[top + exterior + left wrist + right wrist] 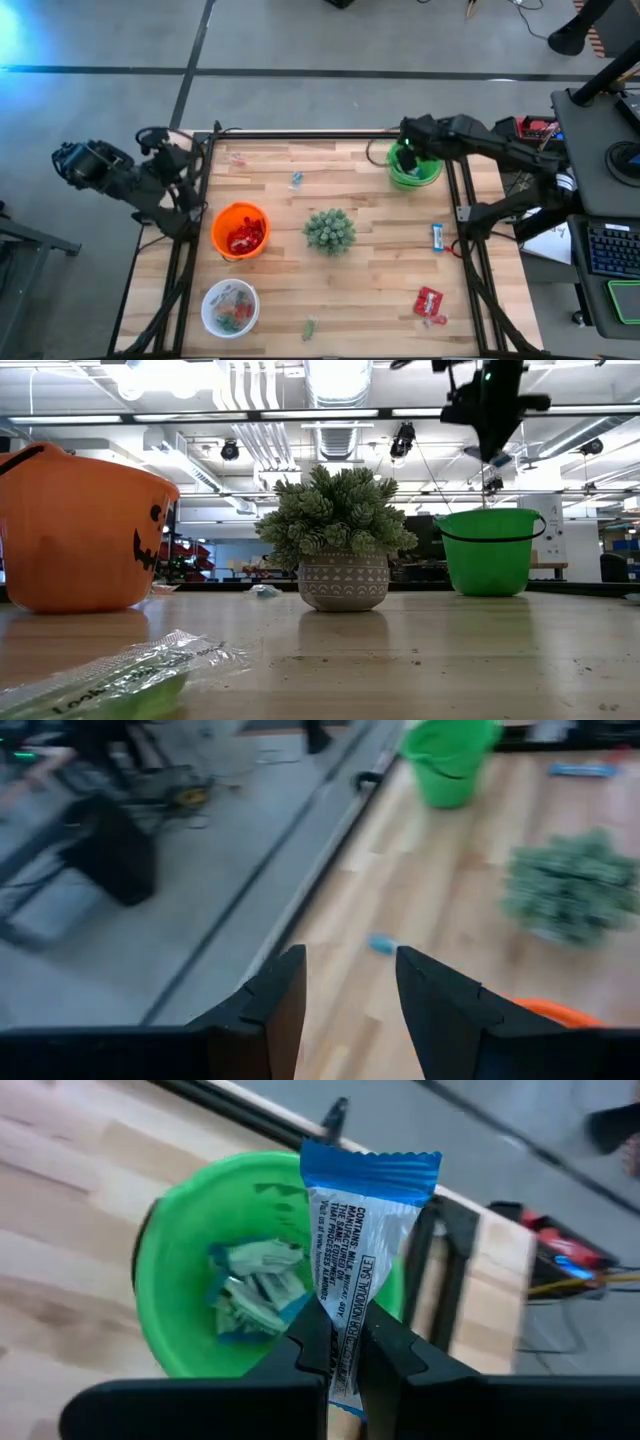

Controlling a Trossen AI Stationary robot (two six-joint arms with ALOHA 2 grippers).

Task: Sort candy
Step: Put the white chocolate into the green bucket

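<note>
High view: sort is partly done. Orange bucket (pixel 239 229) at 9 o'clock of the spiky plant (pixel 329 230) already holds red packets, white bowl (pixel 230 307) at 7 o'clock holds small green and red pieces, green bucket (pixel 415 168) at 1 o'clock holds blue-and-white bars. Strays on the butcher-block tabletop (pixel 370 290): red packet (pixel 429 302) and a small red piece at 5 o'clock, blue bar (pixel 437 237) at 3 o'clock, small teal piece (pixel 296 180) at 11 o'clock, green piece (pixel 308 328) at 6 o'clock, pink-red piece at 10 o'clock. Right gripper (pixel 404 153) sits over the green bucket; left gripper (pixel 185 168) is in motion off the tabletop's edge at 10 o'clock. Low view: orange bucket is smooth plastic with a jack-o'-lantern face, green one has a dark bail handle, plant sits in a patterned grey pot; a crinkly clear-and-green wrapper (pixel 120 675) lies in the foreground. Left wrist view: left gripper's fingers (pixel 275 1005) are parted, nothing between them. Right wrist view: right gripper (pixel 340 1342) is clenched on a blue-and-white wrapped bar (pixel 362 1240), glossy foil with crimped ends, directly above the bucket's pile of similar bars. Judgement: drop is next, about six pieces left.
</note>
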